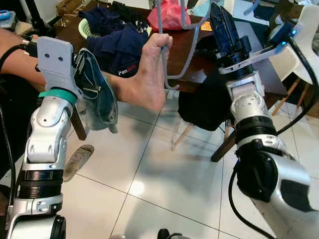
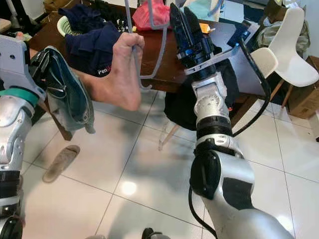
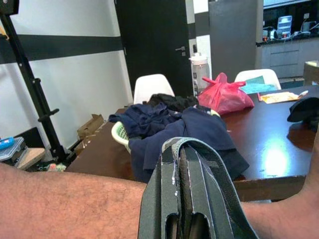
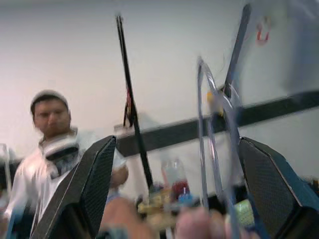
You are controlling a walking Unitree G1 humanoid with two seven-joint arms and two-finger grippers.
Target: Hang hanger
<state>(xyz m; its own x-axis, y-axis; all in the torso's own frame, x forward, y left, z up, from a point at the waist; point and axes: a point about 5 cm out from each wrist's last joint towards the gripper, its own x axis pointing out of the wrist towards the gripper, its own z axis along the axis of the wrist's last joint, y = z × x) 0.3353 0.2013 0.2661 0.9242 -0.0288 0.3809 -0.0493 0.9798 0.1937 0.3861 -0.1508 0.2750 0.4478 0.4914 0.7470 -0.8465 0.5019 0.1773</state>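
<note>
A person's foot (image 1: pixel 158 46) reaches in from the left and holds a pale grey hanger (image 1: pixel 172 74) upright over the edge of the dark table (image 1: pixel 189 55). My right gripper (image 1: pixel 223 22) is raised just to the right of the hanger and is open. In the right wrist view the hanger (image 4: pixel 207 129) stands between its spread fingers (image 4: pixel 87 194), apart from both. My left gripper (image 1: pixel 99 94) is shut with a blue-green item hanging from it. It sits beside the person's leg (image 3: pixel 65 199), to the left of the hanger.
Navy clothes (image 1: pixel 117 42) spill from a green basket (image 1: pixel 85 27) on the table, near a red bag (image 1: pixel 167 15). White chairs (image 2: pixel 291 47) stand at the right. A slipper (image 1: pixel 77 160) lies on the tiled floor. A person in white (image 4: pixel 47 149) faces the right wrist camera.
</note>
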